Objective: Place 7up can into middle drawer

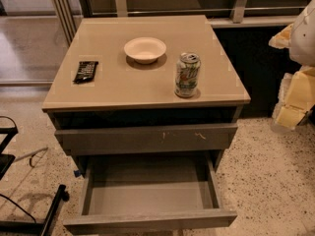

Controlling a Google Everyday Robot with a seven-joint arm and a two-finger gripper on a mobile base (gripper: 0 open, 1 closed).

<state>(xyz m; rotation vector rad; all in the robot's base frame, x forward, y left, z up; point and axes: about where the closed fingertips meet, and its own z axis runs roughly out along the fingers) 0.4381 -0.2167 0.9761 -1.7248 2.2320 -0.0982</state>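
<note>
The 7up can (187, 74) stands upright on the tan cabinet top (123, 87), near its front right corner. It is silvery-white with green print and a silver top. The middle drawer (147, 196) is pulled out below, towards me; its grey inside is bare and its plain front panel is at the bottom of the view. My gripper (294, 100), pale yellow below a white arm, is at the right edge of the view. It is to the right of the cabinet, apart from the can and holding nothing that I can see.
A white bowl (144, 49) sits at the back middle of the top. A black snack packet (85, 71) lies at the left. A closed grey drawer front with pale scratches (147, 137) is above the open drawer. Black chair legs (34, 215) stand on the speckled floor at left.
</note>
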